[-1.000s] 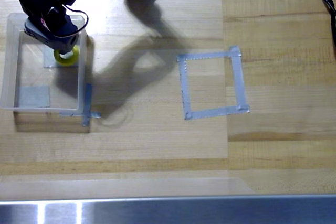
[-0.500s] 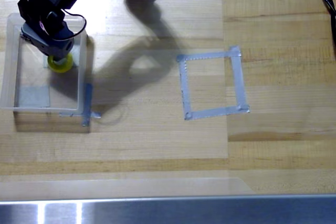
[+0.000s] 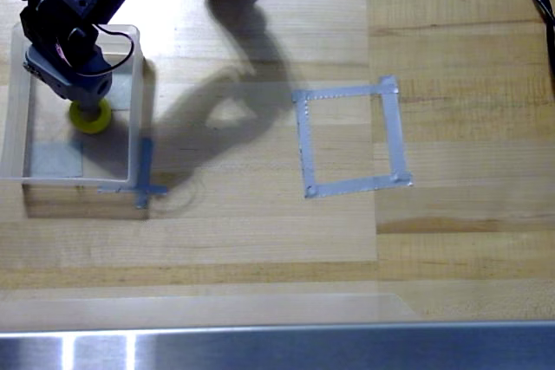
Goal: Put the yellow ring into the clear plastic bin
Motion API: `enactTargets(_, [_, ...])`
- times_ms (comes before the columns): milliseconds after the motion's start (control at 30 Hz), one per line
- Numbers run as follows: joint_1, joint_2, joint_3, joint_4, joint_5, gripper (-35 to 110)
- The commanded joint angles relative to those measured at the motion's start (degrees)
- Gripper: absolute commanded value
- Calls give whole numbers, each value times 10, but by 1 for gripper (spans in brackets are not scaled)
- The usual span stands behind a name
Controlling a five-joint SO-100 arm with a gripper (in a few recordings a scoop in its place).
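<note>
Overhead view: the end effector (image 3: 87, 110) is positioned above the interior of the clear plastic bin (image 3: 17, 175), which sits at the left of the wooden bench (image 3: 260, 231). The yellow ring (image 3: 91, 117) is visible directly beneath the tip, inside the bin's walls. Whether the end effector is clenched on the ring or released cannot be determined; the arm body covers the fingers. A grey tape square outline (image 3: 351, 138) lies well apart, to the right. A grey tape patch (image 3: 54, 160) shows through the bin base.
</note>
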Motion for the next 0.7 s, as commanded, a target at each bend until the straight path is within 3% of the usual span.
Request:
enactTargets(0, [2,27,-34,2,10,20])
enactTargets(367, [-32,194,-47,61,7,22])
enactTargets(667, [-190,368,-33,185,6,19])
